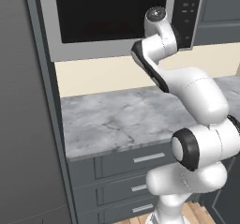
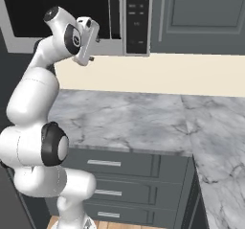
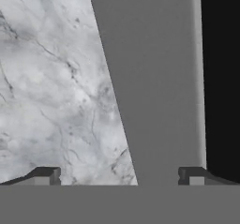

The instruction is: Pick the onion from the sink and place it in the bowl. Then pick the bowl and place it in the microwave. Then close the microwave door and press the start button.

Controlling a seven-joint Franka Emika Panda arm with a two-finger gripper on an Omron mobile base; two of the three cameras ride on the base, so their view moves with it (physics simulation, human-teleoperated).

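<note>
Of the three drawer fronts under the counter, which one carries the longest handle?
The top drawer, directly under the marble counter. Its silver handle is clearly longer than the short handles on the middle drawer and bottom drawer.

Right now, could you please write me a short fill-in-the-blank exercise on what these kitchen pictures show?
1. The pincer stands ___, holding nothing.
2. The microwave door is ___.
3. The countertop has a grey ___ pattern.
4. Below the countertop sit grey ___ with metal handles.

Missing words: open; shut; marble; drawers
</note>
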